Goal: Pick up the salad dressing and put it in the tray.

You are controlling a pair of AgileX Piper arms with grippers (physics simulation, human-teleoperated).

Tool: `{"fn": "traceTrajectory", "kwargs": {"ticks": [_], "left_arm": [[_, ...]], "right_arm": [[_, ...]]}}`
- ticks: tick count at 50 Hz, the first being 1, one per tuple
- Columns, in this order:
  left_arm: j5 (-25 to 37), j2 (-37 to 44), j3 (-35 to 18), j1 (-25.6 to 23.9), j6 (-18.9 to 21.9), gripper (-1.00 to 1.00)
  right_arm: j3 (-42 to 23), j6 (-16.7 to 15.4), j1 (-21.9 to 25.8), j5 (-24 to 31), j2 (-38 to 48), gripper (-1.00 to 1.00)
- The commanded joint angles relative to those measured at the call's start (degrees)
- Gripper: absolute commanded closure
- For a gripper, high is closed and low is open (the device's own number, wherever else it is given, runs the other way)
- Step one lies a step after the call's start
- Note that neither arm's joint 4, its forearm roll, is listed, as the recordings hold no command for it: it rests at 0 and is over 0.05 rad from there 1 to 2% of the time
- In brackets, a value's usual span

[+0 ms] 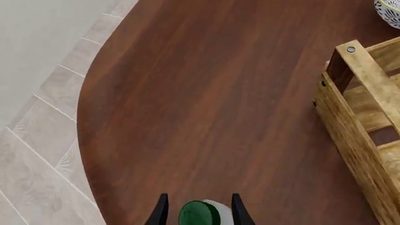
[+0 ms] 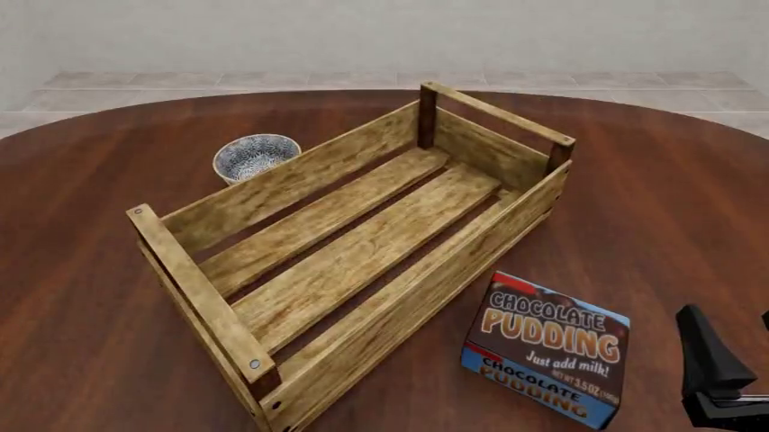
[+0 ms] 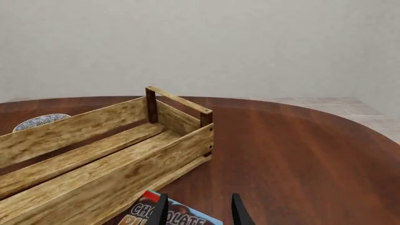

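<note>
In the left wrist view my left gripper point(image 1: 200, 207) is open at the salad dressing point(image 1: 198, 214), whose dark green cap and white body show between the two fingers, standing on the table. The tray, a light-wood slatted crate point(image 1: 357, 140), lies off to one side of it, apart. In the front view the tray point(image 2: 360, 243) sits mid-table with nothing in it; the left gripper and the bottle are out of that view. My right gripper point(image 2: 733, 364) is open and empty at the near right, just above the table point(image 3: 200, 211).
A blue chocolate pudding box point(image 2: 547, 360) lies by the tray's near right side, under the right gripper point(image 3: 164, 216). A small patterned bowl point(image 2: 256, 155) stands behind the tray's left side. The table's curved edge point(image 1: 84, 122) and tiled floor are near the left gripper.
</note>
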Motion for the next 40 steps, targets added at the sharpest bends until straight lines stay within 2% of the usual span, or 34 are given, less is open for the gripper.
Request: {"fn": "traceTrajectory", "kwargs": {"ticks": [1,8,26,36,37,40], "left_arm": [[-4.4,3.94,2.84,2.01,-1.01,-1.0],[-5.81,5.82,4.5,2.32,-2.4,-1.0],[-12.32,12.77,7.33,5.01,-2.49,-1.0],[-12.53,13.52,7.63,5.22,-3.37,-1.0],[-12.1,13.23,7.29,5.21,-3.57,1.0],[-11.11,12.28,7.36,4.8,-3.53,1.0]], "right_arm": [[0.0,0.01,-0.01,0.0,0.0,-1.0],[0.0,0.02,0.0,0.0,0.0,-1.0],[0.0,0.01,-0.01,0.0,0.0,-1.0],[0.0,-0.01,-0.01,0.0,0.01,-1.0],[0.0,0.0,0.0,0.0,0.01,-1.0],[0.0,0.0,-0.01,0.0,0.0,-1.0]]}}
